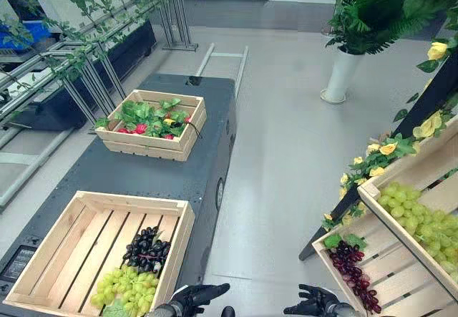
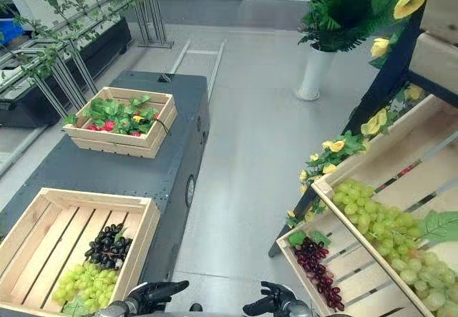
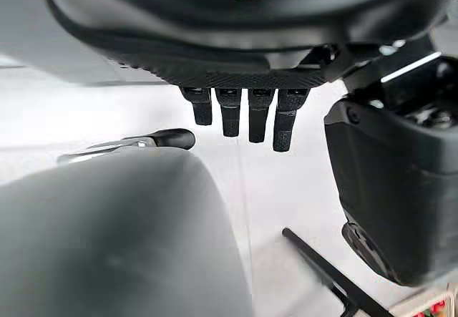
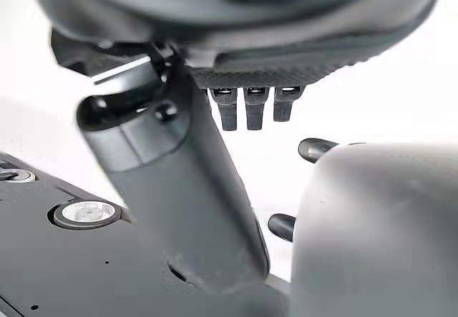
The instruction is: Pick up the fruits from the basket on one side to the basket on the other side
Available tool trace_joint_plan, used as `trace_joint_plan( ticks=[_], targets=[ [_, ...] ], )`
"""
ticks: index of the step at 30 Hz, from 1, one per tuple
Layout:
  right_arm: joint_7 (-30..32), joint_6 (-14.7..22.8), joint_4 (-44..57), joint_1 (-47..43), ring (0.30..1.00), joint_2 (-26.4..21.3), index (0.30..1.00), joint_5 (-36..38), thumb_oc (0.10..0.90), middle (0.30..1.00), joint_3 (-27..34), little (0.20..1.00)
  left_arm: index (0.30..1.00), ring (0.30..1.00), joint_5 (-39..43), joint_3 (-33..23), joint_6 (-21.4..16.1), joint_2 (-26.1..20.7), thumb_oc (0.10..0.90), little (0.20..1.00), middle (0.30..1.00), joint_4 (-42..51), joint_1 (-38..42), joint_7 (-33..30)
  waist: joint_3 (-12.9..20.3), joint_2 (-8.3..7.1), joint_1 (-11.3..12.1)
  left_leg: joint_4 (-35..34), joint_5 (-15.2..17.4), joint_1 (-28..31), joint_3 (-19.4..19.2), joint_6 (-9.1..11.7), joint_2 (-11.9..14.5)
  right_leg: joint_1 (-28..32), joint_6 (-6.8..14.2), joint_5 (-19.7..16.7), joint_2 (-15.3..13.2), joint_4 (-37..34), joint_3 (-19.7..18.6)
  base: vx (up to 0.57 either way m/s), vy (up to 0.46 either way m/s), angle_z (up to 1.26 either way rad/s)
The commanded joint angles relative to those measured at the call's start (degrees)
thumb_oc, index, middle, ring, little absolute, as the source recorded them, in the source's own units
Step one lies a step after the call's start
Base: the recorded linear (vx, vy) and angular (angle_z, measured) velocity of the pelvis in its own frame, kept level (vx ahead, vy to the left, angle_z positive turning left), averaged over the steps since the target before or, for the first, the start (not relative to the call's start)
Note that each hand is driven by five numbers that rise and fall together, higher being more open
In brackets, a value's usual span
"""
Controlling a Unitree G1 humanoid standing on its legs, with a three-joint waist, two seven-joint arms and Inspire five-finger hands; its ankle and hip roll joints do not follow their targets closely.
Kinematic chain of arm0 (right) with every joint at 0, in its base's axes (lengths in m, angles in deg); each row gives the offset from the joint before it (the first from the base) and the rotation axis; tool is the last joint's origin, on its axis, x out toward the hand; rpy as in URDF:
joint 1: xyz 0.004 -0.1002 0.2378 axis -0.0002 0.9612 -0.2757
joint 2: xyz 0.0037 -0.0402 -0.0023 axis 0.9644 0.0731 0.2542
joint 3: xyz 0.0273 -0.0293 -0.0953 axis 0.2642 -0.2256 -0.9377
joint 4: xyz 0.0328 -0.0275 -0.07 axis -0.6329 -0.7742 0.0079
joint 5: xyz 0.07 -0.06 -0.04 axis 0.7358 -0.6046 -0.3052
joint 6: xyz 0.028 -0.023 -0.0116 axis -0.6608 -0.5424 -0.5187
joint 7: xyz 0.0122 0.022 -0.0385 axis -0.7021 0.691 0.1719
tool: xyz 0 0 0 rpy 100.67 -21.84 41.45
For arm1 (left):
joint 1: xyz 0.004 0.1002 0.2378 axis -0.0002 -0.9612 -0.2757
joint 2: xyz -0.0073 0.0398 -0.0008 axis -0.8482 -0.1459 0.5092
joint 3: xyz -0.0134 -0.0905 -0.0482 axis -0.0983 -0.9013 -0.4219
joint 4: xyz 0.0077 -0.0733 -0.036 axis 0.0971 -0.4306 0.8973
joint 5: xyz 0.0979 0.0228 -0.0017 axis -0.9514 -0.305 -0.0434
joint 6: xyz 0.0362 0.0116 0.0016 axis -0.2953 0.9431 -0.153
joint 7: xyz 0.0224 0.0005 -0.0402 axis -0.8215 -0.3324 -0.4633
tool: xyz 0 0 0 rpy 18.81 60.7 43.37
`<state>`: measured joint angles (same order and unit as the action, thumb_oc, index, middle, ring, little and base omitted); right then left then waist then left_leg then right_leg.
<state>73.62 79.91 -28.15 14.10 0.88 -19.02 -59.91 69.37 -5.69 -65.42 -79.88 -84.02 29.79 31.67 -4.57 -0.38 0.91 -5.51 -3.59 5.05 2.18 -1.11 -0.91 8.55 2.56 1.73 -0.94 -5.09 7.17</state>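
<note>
A wooden crate (image 1: pixel 86 210) on the dark table at my lower left holds a bunch of dark grapes (image 1: pixel 147 249) and a bunch of green grapes (image 1: pixel 125 286). On the slanted shelf at the right, a lower crate (image 1: pixel 390 260) holds dark red grapes (image 1: pixel 356 270), and the crate above it holds green grapes (image 1: pixel 422 224). My left hand (image 1: pixel 198 294) hangs low beside the left crate's near corner, fingers (image 3: pixel 243 116) straight, holding nothing. My right hand (image 1: pixel 313 303) hovers over the floor just left of the lower shelf crate, also open and empty, with its fingers (image 4: pixel 247 109) straight.
Farther back on the dark table (image 1: pixel 179 177) stands another crate (image 1: pixel 152 125) with green leaves and red fruit. A white pot with a plant (image 1: pixel 342 74) stands on the floor at the back right. Yellow flowers (image 1: pixel 386 149) trim the shelf. Grey floor separates table and shelf.
</note>
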Motion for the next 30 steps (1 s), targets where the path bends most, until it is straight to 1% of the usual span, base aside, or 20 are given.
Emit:
trace_joint_plan(
  ticks=[1,4,6,9,13,17,18,19,21,22,23,24,25,28,29,30],
  targets=[
    [-1.7,1.3,-1.0,-2.7,0.9,-0.3,0.9,0.9,0.8,0.9,0.6,0.9,0.9,0.9,0.0,-1.3,-1.9,2.5,0.8,0.9,0.9,-3.0,5.9,-0.2,-0.7,0.69,0.4,0.5,6.5,1.3,-3.6,-0.5,-2.4,-3.0,2.0,-0.1,-0.3,1.8,0.0,0.07,0.133,-0.38],
    [-2.3,2.0,-1.2,-2.8,0.9,-0.2,0.9,0.9,0.8,0.9,0.4,0.9,0.9,0.9,-2.0,-0.6,-1.6,2.8,0.8,0.9,0.9,-4.0,5.9,-1.3,-0.5,0.73,0.4,0.5,6.5,1.3,-3.3,-0.5,-2.4,-2.9,2.0,-0.1,-0.2,1.8,0.0,0.0,0.0,0.0],
    [-2.4,2.2,-1.3,-2.9,0.9,-0.1,0.9,0.7,0.8,0.9,0.3,0.9,0.9,0.9,-2.3,-0.4,-0.8,3.0,0.8,0.9,0.9,-4.6,6.0,-1.3,-0.4,0.72,0.3,0.5,6.5,1.3,-3.2,-0.4,-2.4,-2.9,2.0,-0.1,-0.2,1.7,-0.1,0.0,0.0,0.0],
    [-2.6,2.5,-1.1,-2.9,0.9,0.0,0.9,0.2,0.8,0.9,0.1,0.9,0.9,0.9,-1.6,0.2,-1.1,3.4,0.8,0.9,0.9,-5.0,6.3,-0.4,-0.3,0.76,0.2,0.5,6.4,1.3,-3.2,-0.4,-2.4,-3.0,2.0,0.0,-0.2,1.9,-0.1,0.0,0.0,0.0],
    [-2.5,2.5,-1.1,-2.9,0.9,0.1,0.9,0.3,0.8,0.9,0.0,0.9,0.9,0.9,-1.7,0.2,-0.6,3.5,0.8,0.9,0.9,-4.7,6.5,-1.2,-0.3,0.84,0.2,0.5,6.3,1.1,-3.2,-0.4,-2.3,-3.2,1.9,0.0,-0.2,2.0,-0.1,0.0,0.0,0.0],
    [-2.6,2.0,-1.0,-3.0,0.9,0.0,0.9,1.4,0.8,0.9,-0.1,0.9,0.9,0.9,-3.9,0.6,-3.1,3.2,0.8,0.9,0.9,-3.9,6.9,-1.6,-0.2,0.88,0.2,0.5,6.2,1.1,-3.1,-0.4,-2.4,-3.1,1.9,0.0,-0.2,2.0,0.0,0.0,0.0,0.0],
    [-2.7,1.9,-0.9,-3.0,0.9,0.0,0.9,1.6,0.8,0.9,-0.1,0.9,0.9,0.9,-4.9,1.0,-3.8,3.0,0.8,0.9,0.9,-3.2,7.2,-3.1,-0.2,0.91,0.2,0.5,6.2,1.1,-3.0,-0.4,-2.4,-3.1,1.9,0.0,-0.2,2.0,0.0,0.0,0.0,0.0],
    [-2.7,1.7,-0.6,-3.0,0.9,0.0,0.9,1.4,0.8,0.9,-0.2,0.9,0.9,0.9,-5.2,1.2,-5.4,2.6,0.8,0.9,0.9,-2.3,7.5,-3.7,-0.2,0.92,0.2,0.5,6.1,1.1,-3.0,-0.3,-2.4,-3.2,1.9,0.0,-0.2,2.1,-0.1,0.0,0.0,0.0],
    [-2.6,1.3,-0.3,-3.0,0.9,-0.1,0.9,1.5,0.8,0.9,-0.4,0.9,0.9,0.9,-5.4,1.2,-6.6,2.3,0.8,0.9,0.9,-0.9,8.0,-4.7,-0.2,0.94,0.2,0.5,6.1,1.1,-3.0,-0.3,-2.4,-3.1,1.9,0.0,-0.2,2.1,-0.1,0.0,0.0,0.0],
    [-2.7,1.3,0.2,-2.9,0.9,-0.5,0.9,1.2,0.8,0.9,-0.6,0.9,0.9,0.9,-5.3,1.4,-8.5,1.4,0.8,0.9,0.9,2.4,8.9,-7.0,-0.3,0.97,0.3,0.5,6.0,1.0,-3.0,-0.2,-2.3,-3.2,1.9,0.0,-0.2,2.1,0.0,0.0,0.0,0.0],
    [-2.7,1.3,0.2,-2.9,0.9,-0.5,0.9,1.2,0.8,0.9,-0.6,0.9,0.9,0.9,-5.3,1.4,-8.5,1.4,0.8,0.9,0.9,2.4,8.9,-7.0,-0.3,0.97,0.3,0.5,6.0,1.0,-3.0,-0.2,-2.3,-3.2,1.9,0.0,-0.2,2.1,0.0,-0.03,-0.002,0.03],
    [-2.7,1.2,0.7,-2.8,0.9,-0.7,0.9,1.4,0.8,0.9,-0.8,0.9,0.9,0.9,-4.2,1.1,-9.6,0.7,0.8,0.9,0.9,5.5,9.6,-8.4,-0.5,0.95,0.4,0.5,6.0,0.9,-2.8,-0.2,-2.4,-3.2,1.9,-0.1,-0.2,2.1,0.1,0.0,0.0,0.0],
    [-2.7,1.1,1.0,-2.7,0.9,-0.9,0.9,1.5,0.8,0.9,-0.9,0.9,0.9,0.9,-4.2,1.0,-9.8,0.2,0.8,0.9,0.9,7.1,9.7,-8.9,-0.5,0.93,0.5,0.5,5.9,0.9,-2.7,-0.2,-2.4,-3.3,1.9,-0.1,-0.2,2.1,0.1,-0.04,-0.004,0.02],
    [-2.7,0.9,1.9,-2.2,0.9,-1.3,0.9,1.5,0.8,0.9,-0.9,0.9,0.9,0.9,-5.8,0.6,-11.5,-1.5,0.8,0.9,0.9,13.3,10.6,-13.5,-0.6,0.85,0.7,0.5,5.7,0.6,-2.4,-0.2,-2.4,-3.3,1.9,-0.2,-0.3,2.0,0.3,-0.01,0.0,0.01],
    [-2.7,0.9,2.4,-2.0,0.9,-1.5,0.9,1.5,0.8,0.9,-1.0,0.9,0.9,0.9,-6.7,0.2,-12.7,-2.2,0.8,0.9,0.9,15.6,10.9,-15.9,-0.6,0.81,0.8,0.5,5.6,0.5,-2.3,-0.2,-2.5,-3.4,1.9,-0.3,-0.3,2.0,0.3,-0.04,0.0,0.02],
    [-2.8,0.8,3.2,-1.7,0.9,-1.7,0.9,2.0,0.8,0.9,-1.0,0.9,0.9,0.9,-6.9,-0.4,-12.8,-3.0,0.8,0.9,0.9,18.3,11.1,-17.5,-0.7,0.71,0.9,0.5,5.6,0.3,-2.1,-0.2,-2.5,-3.4,1.9,-0.4,-0.4,1.9,0.4,-0.04,-0.001,0.02]
  ],
)
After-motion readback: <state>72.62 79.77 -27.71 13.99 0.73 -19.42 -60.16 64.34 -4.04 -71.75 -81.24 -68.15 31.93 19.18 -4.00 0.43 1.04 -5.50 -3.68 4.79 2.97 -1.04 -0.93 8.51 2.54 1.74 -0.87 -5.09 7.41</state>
